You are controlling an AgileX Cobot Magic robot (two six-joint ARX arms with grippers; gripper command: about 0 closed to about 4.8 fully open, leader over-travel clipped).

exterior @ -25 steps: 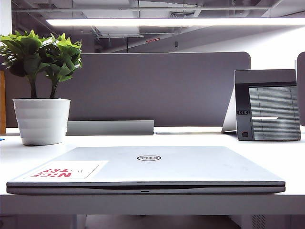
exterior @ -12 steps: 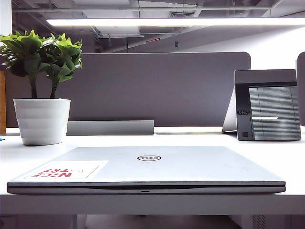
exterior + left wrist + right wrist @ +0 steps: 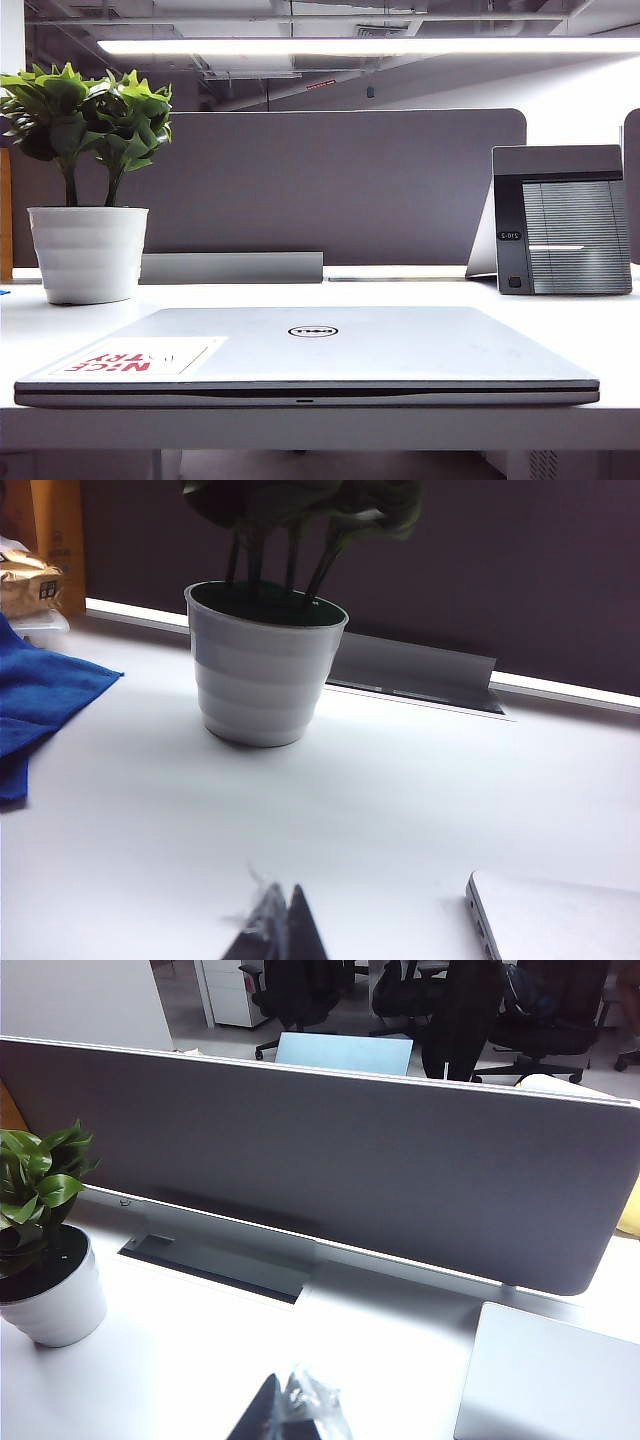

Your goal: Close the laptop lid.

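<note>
laptop lid (image 3: 320,345) lies flat on its base at the near edge of the white desk (image 3: 600,320), silver face up with the dell logo (image 3: 312,331) at its middle and a red-lettered sticker (image 3: 135,357) at the near left corner; only a thin dark seam shows along the front, so the closing looks done. it reads as a stiff, thin, smooth panel, light to swing but slippery, best pressed flat on its top face and not pinched at an edge. left gripper (image 3: 277,932) is held above the desk, back from the laptop, tips drawn together; right gripper (image 3: 290,1410) shows only dark tips, and i cannot tell its gap. farther back stand a potted plant (image 3: 87,180), a ribbed-panel device (image 3: 562,220) and a grey divider (image 3: 330,185).
</note>
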